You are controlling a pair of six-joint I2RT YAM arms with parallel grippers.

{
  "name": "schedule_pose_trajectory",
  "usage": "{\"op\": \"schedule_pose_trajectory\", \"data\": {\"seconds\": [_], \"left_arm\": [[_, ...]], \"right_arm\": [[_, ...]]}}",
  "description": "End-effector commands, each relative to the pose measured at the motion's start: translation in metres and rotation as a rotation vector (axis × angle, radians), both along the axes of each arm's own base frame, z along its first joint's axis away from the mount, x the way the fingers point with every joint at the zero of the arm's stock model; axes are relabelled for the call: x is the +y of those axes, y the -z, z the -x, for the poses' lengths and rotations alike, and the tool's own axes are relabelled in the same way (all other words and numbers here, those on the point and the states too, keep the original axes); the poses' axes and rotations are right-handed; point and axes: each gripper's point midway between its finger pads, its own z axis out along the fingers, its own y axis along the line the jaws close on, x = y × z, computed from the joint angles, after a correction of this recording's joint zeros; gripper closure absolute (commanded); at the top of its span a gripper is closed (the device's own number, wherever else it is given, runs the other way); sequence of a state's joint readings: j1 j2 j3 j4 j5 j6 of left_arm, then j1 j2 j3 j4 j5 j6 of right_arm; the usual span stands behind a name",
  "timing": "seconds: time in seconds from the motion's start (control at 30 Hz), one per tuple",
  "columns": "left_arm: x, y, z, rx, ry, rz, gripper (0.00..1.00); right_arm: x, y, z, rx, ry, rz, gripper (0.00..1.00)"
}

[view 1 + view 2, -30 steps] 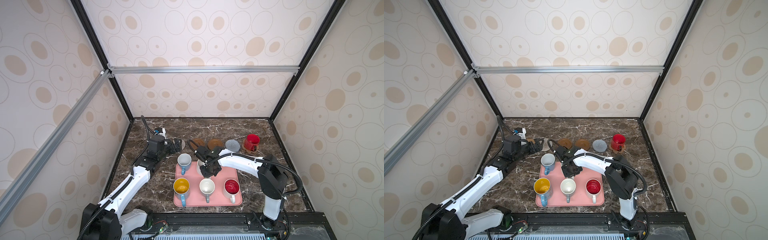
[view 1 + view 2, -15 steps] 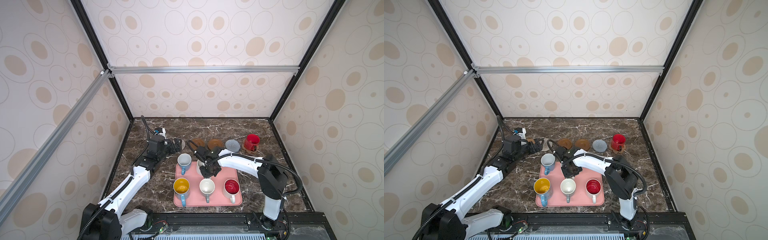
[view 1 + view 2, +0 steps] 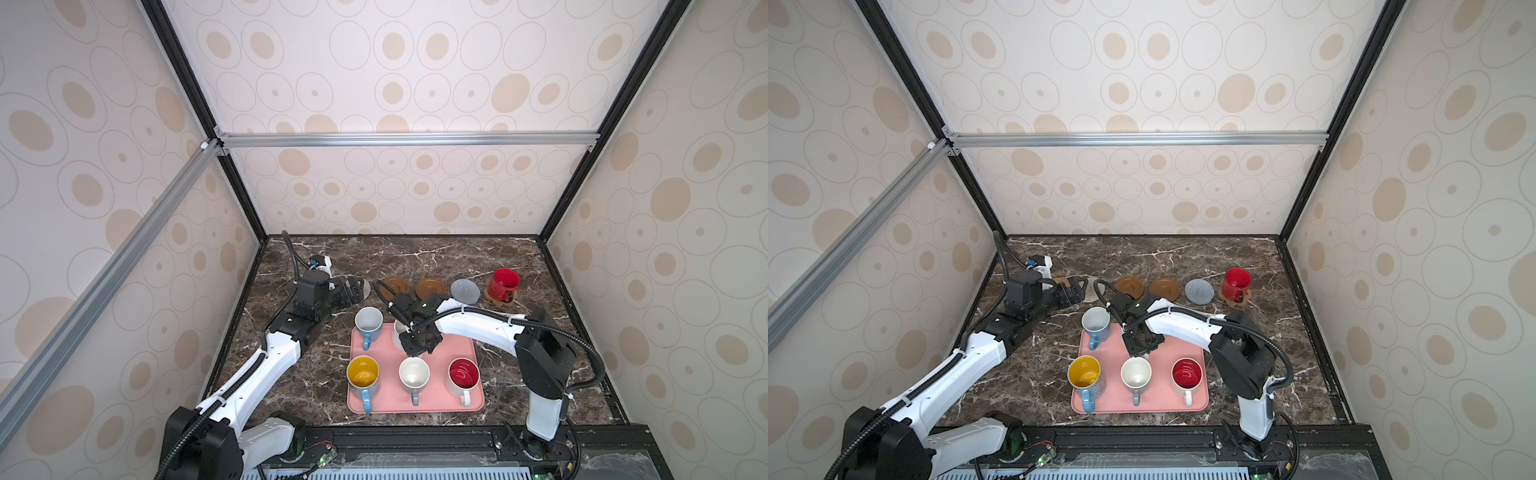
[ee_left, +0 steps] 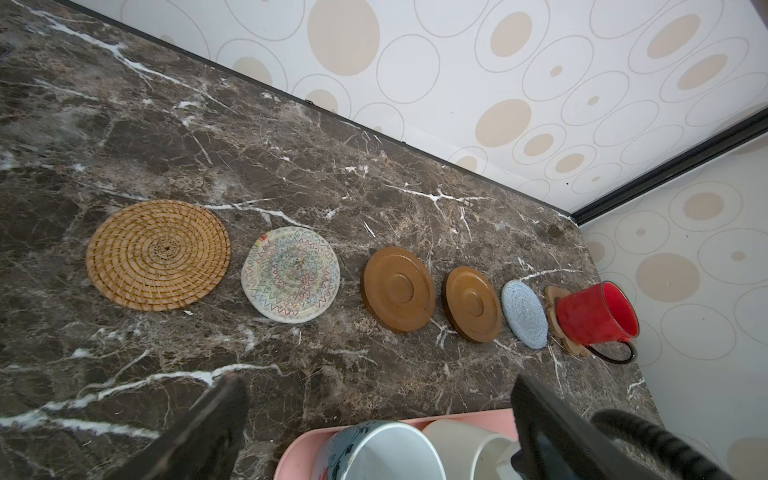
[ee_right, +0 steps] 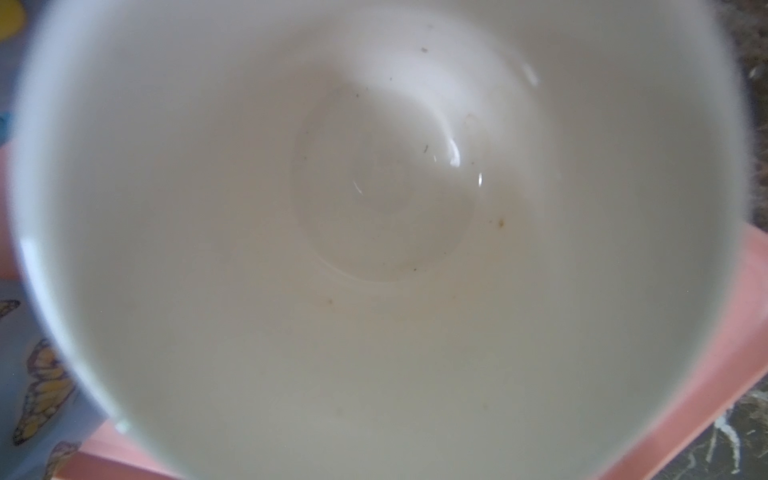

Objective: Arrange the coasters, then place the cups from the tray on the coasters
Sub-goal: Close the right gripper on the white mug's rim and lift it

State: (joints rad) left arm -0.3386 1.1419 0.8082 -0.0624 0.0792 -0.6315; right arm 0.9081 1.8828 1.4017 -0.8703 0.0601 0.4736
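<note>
— Right pincer [image 3: 417, 343]: how does it stand?
— Narrow, at the outside of the glossy white ceramic mug [image 3: 400, 328], in the back row of the flat pink rounded-corner tray [image 3: 459, 401]. Its arm reaches across, elbow bent, wrist pointing down.
— Left pincer [image 3: 354, 291]?
— Jaws wide, arm stretched low over the veined brown marble table [image 3: 436, 257], near the cream woven round coaster [image 4: 291, 279].
— Other coasters?
— All six lie in a line towards the oval-patterned back wall [image 3: 395, 195]. The glazed red mug [image 3: 503, 284] sits on the paw-shaped wooden one [image 4: 555, 296].

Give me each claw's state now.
Left claw: open, holding nothing.
Right claw: shut on the white mug on the tray.
</note>
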Motion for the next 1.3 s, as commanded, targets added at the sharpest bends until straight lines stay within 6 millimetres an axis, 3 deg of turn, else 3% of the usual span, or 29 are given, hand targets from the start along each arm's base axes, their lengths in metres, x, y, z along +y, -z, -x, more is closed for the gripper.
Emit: {"op": "schedule_pose_trajectory", "data": {"seconds": [0.0, 0.6, 1.27], "left_arm": [[0.000, -0.008, 0.001, -0.023, -0.009, 0.014, 0.00], [0.001, -0.006, 0.003, -0.021, -0.013, 0.013, 0.00], [-0.001, -0.008, 0.000, -0.022, -0.006, 0.019, 0.00]], "right_arm": [[-0.001, 0.004, 0.003, -0.003, -0.012, 0.014, 0.84], [-0.002, 0.001, 0.002, -0.016, -0.011, 0.011, 0.85], [-0.002, -0.017, -0.004, -0.064, -0.013, 0.001, 0.87]]}}
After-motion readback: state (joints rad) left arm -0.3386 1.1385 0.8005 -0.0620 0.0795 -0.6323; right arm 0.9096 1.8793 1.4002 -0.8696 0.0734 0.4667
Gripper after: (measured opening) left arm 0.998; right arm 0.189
